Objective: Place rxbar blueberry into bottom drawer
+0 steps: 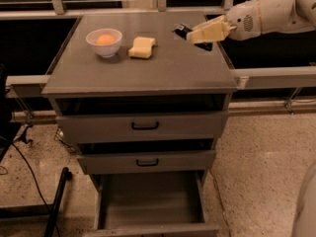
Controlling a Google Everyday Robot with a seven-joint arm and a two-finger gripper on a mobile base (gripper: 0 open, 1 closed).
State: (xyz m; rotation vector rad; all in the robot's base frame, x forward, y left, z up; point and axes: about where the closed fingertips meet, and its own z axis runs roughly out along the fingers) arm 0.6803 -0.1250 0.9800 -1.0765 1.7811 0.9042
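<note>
Gripper holds the rxbar blueberry above the cabinet top, rear-right corner, so it should keep a firm, level hold while swinging down to the open bottom drawer.

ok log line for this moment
gripper holding rxbar blueberry above back right of cabinet top | bottom drawer open | bar not in drawer

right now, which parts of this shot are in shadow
Camera view: warm, dim light; cabinet top lit best, open bottom drawer shaded, and the dark rxbar blueberry merges with shadow under the hand at the back right.
</note>
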